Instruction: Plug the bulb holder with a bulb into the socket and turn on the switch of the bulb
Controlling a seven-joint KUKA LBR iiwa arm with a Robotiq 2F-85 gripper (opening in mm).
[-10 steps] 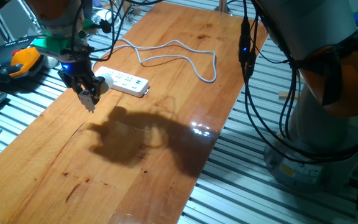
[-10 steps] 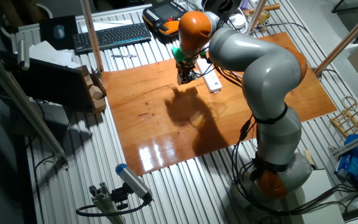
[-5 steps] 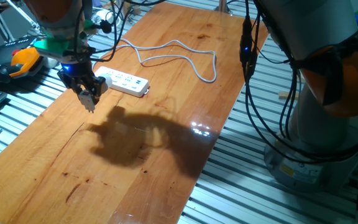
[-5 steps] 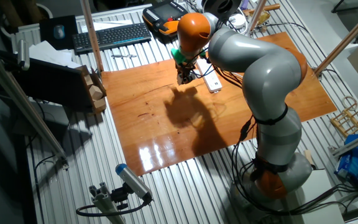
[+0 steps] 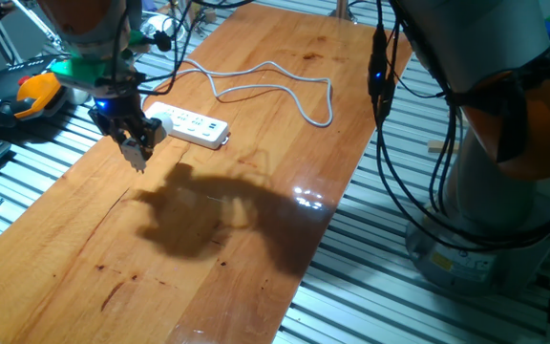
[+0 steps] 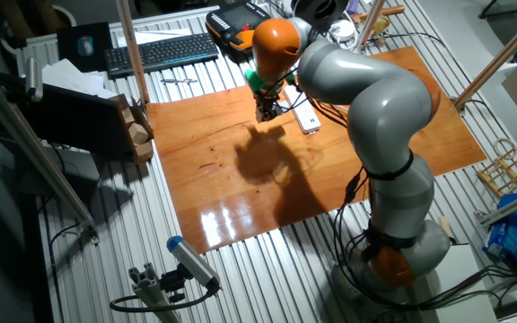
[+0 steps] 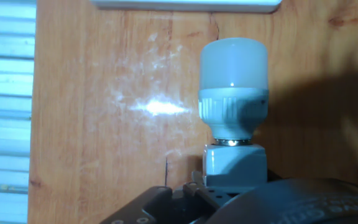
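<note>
No text or labels can be read.

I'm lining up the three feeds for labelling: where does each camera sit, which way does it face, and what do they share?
One fixed view: raised above one end of the table, looking down along it at the socket; gripper and arm show.
The other fixed view: high, looking down over the table; the whole arm shows.
Hand view: on the hand, looking along the bulb and bulb holder.
Shared: the socket and table.

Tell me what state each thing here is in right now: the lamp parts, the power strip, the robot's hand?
bulb: unlit, screwed into its holder.
bulb holder: held in the jaws, above the table, not plugged in.
socket: lying flat, outlets empty.
gripper: shut on the holder.
</note>
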